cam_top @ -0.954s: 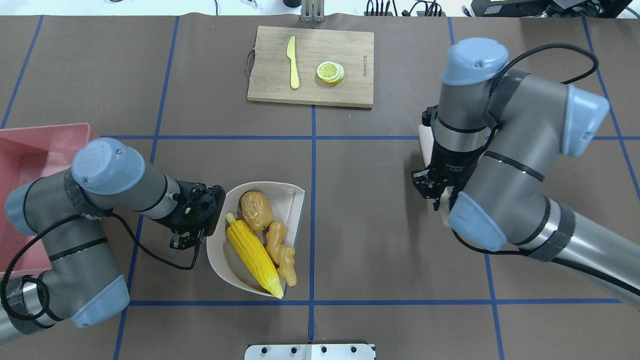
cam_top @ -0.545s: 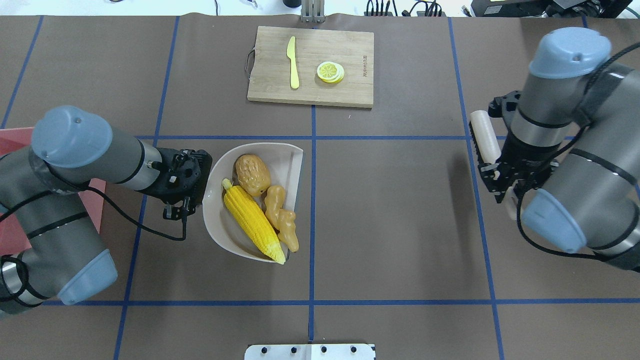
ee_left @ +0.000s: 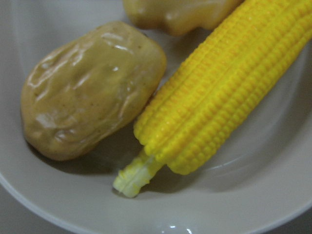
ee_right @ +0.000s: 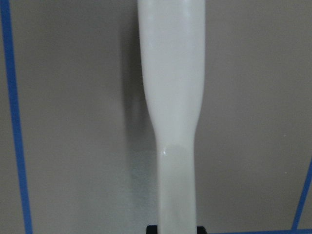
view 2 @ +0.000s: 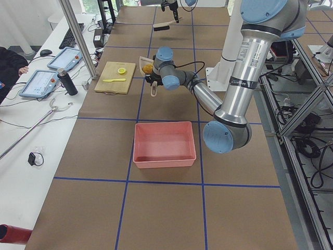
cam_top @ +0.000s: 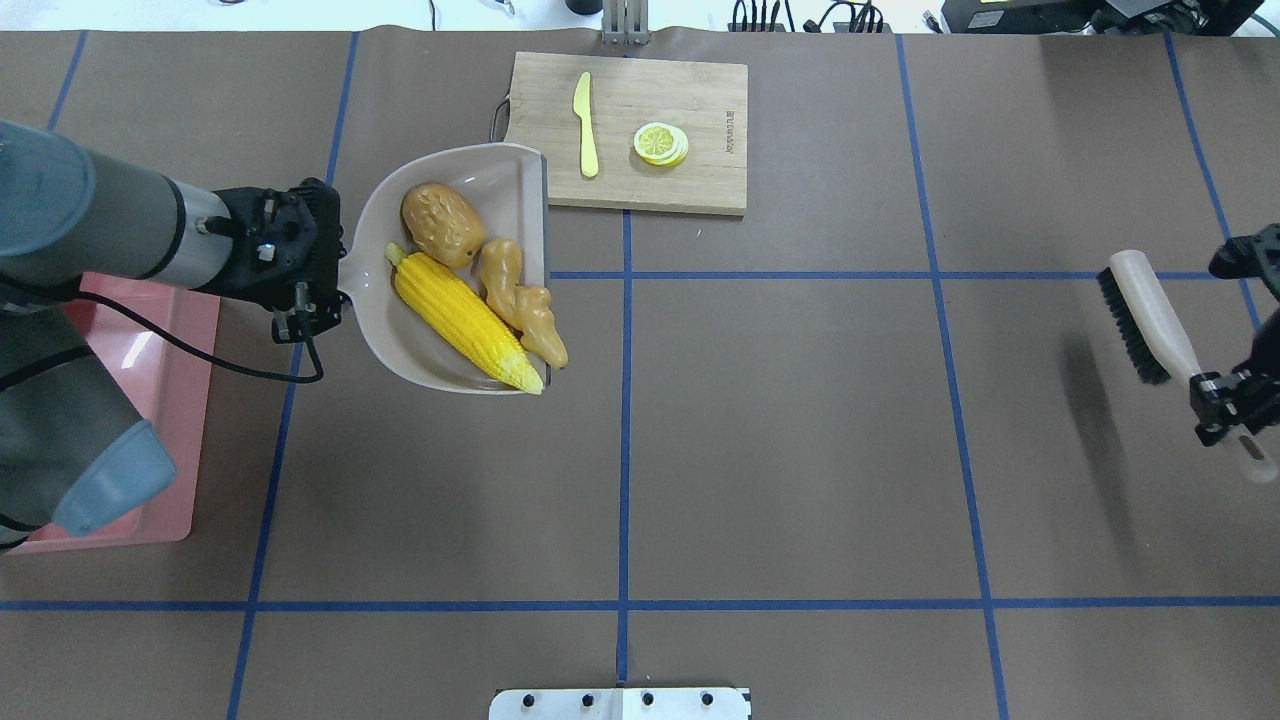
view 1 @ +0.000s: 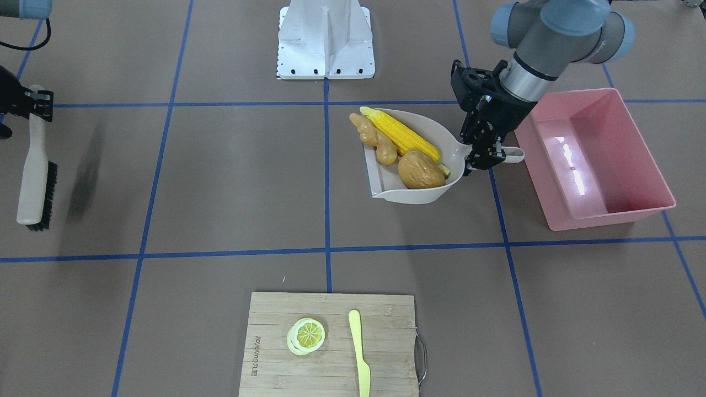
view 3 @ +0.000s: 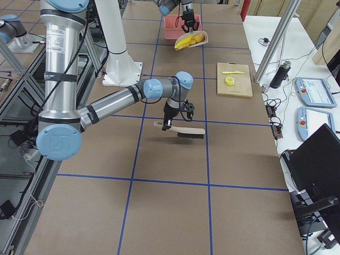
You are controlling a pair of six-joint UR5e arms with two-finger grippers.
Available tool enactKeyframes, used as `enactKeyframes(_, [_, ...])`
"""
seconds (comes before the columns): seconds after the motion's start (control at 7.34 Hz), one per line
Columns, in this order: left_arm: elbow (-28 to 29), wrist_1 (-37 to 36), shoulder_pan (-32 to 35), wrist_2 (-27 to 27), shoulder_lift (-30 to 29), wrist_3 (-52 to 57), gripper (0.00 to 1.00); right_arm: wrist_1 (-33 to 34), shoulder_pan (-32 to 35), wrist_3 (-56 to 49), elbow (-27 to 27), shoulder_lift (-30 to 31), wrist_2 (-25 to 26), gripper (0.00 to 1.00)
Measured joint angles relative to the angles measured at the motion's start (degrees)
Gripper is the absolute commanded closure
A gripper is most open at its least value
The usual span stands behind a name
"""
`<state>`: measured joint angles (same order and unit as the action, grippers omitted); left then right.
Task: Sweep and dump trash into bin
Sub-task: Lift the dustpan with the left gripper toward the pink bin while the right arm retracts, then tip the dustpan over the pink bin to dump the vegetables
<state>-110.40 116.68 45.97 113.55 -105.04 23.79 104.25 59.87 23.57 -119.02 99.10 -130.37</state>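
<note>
Loaded and airborne: the robot's left hand (cam_top: 330,290), clenched on the handle of the beige dustpan (cam_top: 400,362), now carries the pan clear of the worktop (cam_top: 780,450). A second ago the pan sat lower and nearer the robot's base. All three pieces of trash ride inside it. The corn cob (cam_top: 462,322) lies along the middle and the potato (cam_top: 442,223) sits beside it. The ginger root (cam_top: 515,300) rests at the open lip, its tip poking just over the edge. The pink bin (view 1: 601,214) stands just beside the pan's handle end with nothing in it; the pan hangs next to the bin, not over it. Across the worktop, the right hand (cam_top: 1225,400), gripping the brush (cam_top: 1135,315) by its handle, has pulled back from the middle to the far right edge and holds the brush off the surface. The retreat and the lift suggest the sweeping is finished and only the dump remains. The pan has yet to swing over the bin and tip, and the ginger root looks the likeliest piece to slip out early.
</note>
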Motion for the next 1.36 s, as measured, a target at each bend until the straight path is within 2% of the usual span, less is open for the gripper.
enactKeyframes(0.27, [-3.2,1.7,4.4,-0.4,6.3,-0.5,1.00,-15.7,3.6,-3.5,5.9,8.6,-1.9,1.00])
enactKeyframes(0.54, [-5.7,5.0,9.4,0.7,16.1,-0.6,1.00,-30.2,6.8,-4.9,13.1,13.1,-4.5,1.00])
enactKeyframes(0.68, [-6.3,7.5,12.9,2.8,21.5,-0.4,1.00,-33.7,8.1,-5.1,15.5,13.7,-6.0,1.00])
enactKeyframes(0.95, [-6.6,11.3,20.3,8.4,31.5,-0.2,1.00,-35.8,9.1,-5.1,18.0,13.9,-7.0,1.00])
enactKeyframes(1.23, [-4.8,13.1,27.3,11.7,38.3,3.5,1.00,-36.1,9.2,-4.8,18.9,13.8,-7.3,1.00])
enactKeyframes(1.36, [-2.6,13.5,30.3,12.2,39.9,7.4,1.00,-36.1,9.2,-4.8,18.9,13.7,-7.8,1.00])
